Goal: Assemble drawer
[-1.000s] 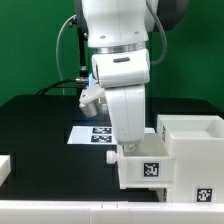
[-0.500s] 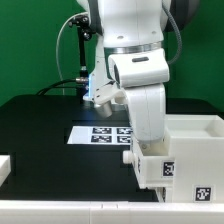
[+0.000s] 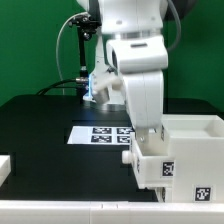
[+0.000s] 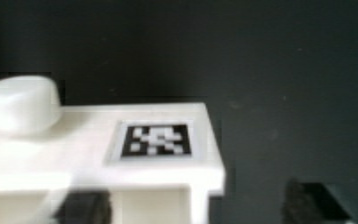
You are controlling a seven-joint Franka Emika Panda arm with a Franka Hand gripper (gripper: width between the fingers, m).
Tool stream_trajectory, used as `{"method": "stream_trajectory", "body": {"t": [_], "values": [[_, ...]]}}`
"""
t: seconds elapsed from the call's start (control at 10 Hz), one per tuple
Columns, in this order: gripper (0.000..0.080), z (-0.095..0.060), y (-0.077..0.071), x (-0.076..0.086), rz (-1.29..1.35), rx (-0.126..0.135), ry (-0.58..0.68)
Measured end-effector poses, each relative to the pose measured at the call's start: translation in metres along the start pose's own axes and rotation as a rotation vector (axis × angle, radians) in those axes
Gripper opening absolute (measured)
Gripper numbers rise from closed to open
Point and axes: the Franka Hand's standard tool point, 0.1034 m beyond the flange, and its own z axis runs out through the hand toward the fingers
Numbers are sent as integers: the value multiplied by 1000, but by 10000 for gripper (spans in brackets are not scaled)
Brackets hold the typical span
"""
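- Tray (image 3: 152,160) sits half inside the housing (image 3: 195,150), near the desk's (image 3: 40,125) front right corner.
- Tool's (image 3: 150,133) grip is open; just how far, and whether it is moving, cannot be told.
- Push straight, keeping the tray level.

White drawer tray (image 3: 160,160), black-and-white square tag on front; white arm (image 3: 135,60); black table (image 3: 40,130); green backdrop (image 3: 30,40); white marker board (image 3: 100,133), black tags.

- We see a white tray (image 3: 150,163), open-topped and tagged, touching the housing's side.
- We see the white housing (image 3: 196,152) upright at the exterior view's right.
- We see a round knob (image 4: 19,102) beside a tag.
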Motion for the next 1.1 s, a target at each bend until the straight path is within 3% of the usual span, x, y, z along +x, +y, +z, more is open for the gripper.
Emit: {"method": "stream_trajectory", "body": {"t": [0.1, 0.3, 0.4, 0.6, 0.8, 1.1], "values": [[582, -15, -1, -7, 4, 13, -17], [629, -38, 2, -26, 9, 30, -38], [646, -38, 2, -33, 11, 28, -38], [646, -18, 0, -48, 3, 45, -19], [649, 3, 1, -47, 11, 58, 5], [649, 10, 3, -32, 16, 63, 10]]}}
